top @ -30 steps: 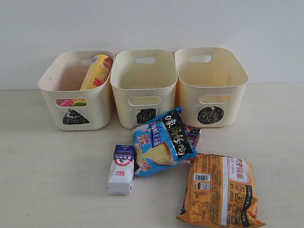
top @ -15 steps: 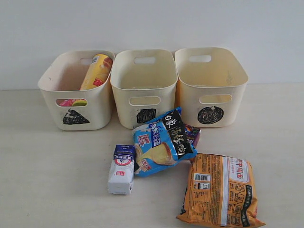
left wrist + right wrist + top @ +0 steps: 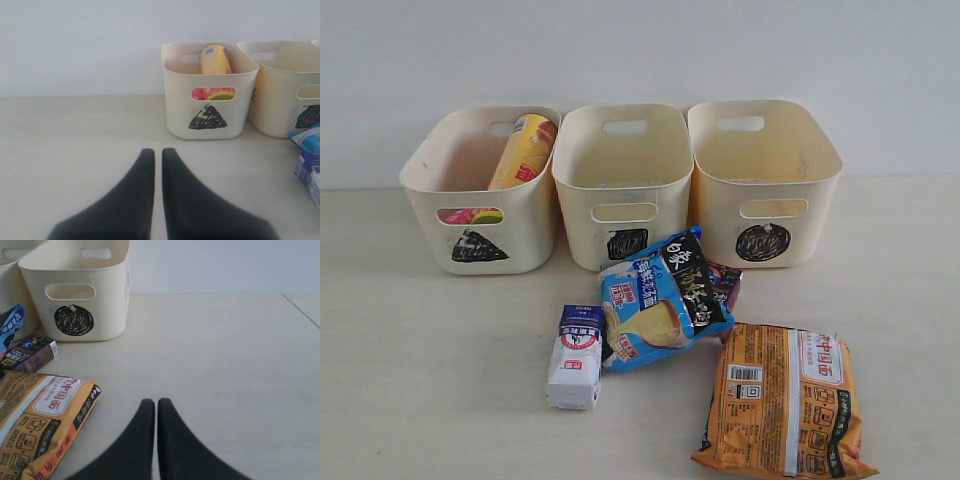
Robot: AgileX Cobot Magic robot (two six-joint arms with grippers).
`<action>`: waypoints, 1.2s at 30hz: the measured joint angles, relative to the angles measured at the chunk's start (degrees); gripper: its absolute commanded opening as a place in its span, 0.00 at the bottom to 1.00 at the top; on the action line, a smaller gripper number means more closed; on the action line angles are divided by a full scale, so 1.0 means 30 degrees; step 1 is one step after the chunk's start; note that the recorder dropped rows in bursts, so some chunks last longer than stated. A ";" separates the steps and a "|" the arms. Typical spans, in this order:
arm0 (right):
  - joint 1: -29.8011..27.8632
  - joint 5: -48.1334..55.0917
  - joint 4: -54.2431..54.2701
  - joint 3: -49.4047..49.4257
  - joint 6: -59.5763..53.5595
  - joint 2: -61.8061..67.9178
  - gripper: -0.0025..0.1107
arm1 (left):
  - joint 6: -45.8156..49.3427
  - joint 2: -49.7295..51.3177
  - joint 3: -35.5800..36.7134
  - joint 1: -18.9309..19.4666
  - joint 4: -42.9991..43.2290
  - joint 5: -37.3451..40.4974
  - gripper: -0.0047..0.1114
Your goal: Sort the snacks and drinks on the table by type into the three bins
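Three cream bins stand in a row at the back: triangle bin (image 3: 430, 180), square bin (image 3: 623, 170), circle bin (image 3: 765, 165). The triangle bin holds a yellow-orange chip tube (image 3: 525, 150) and a pink tube (image 3: 470, 215). In front lie a blue bag with black band (image 3: 660, 300), a small white drink carton (image 3: 577, 357), a purple carton (image 3: 727, 283) half hidden behind the blue bag, and an orange bag (image 3: 785, 400). My left gripper (image 3: 157, 151) is shut and empty, short of the triangle bin (image 3: 207, 105). Also shut and empty, my right gripper (image 3: 156, 402) hovers beside the orange bag (image 3: 40, 425).
A white wall rises behind the bins. In the right wrist view the purple carton (image 3: 30, 354) lies by the circle bin (image 3: 80, 295), and a table edge (image 3: 300, 310) runs off to one side.
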 measured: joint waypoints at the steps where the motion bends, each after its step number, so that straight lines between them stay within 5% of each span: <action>1: 0.0000 0.0000 0.0000 0.0000 0.0000 0.0000 0.02 | 0.0000 0.0000 0.0000 0.0000 0.0085 0.0142 0.08; 36: 0.0000 -0.0635 -0.0424 0.0000 -0.0576 0.0000 0.02 | 0.0000 0.0000 0.0000 0.0000 0.0226 0.1450 0.08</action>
